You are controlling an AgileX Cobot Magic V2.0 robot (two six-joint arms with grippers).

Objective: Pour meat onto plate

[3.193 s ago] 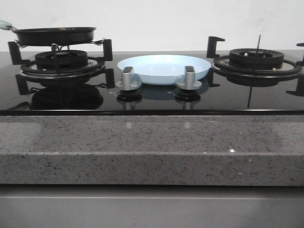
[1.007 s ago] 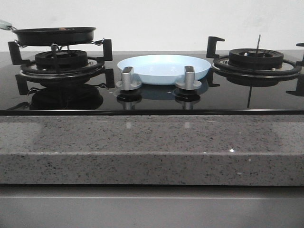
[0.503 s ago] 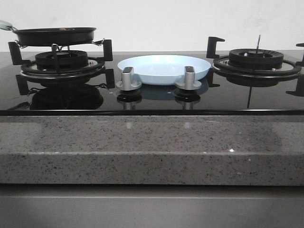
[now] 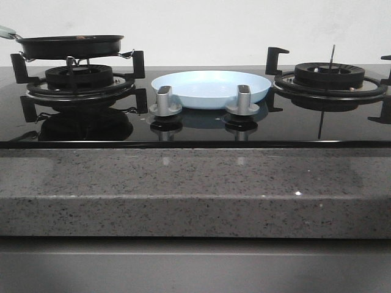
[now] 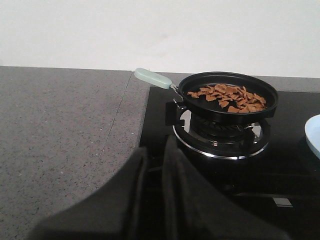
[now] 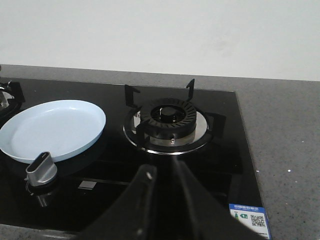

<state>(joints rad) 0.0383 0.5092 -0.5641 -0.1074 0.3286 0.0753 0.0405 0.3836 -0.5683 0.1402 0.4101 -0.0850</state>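
Observation:
The meat [image 5: 227,97], small light-brown slices, lies heaped in a black frying pan [image 5: 220,114] on the left burner; from the front only the pan [image 4: 70,46] shows. The pan's pale-green handle [image 5: 152,78] points back-left. The pale-blue plate [image 4: 211,85] rests on the black glass hob between the two burners and holds nothing [image 6: 52,127]. My left gripper [image 5: 156,150] hovers over the hob's left edge, short of the pan, its fingers close together with nothing between them. My right gripper [image 6: 162,167] hangs before the right burner, likewise shut. Neither gripper shows in the front view.
Two silver knobs [image 4: 165,101] [image 4: 244,101] stand just in front of the plate. The right burner [image 6: 170,117] carries raised black pan supports and no pot. A speckled granite counter [image 4: 195,189] surrounds the hob, with a white wall behind.

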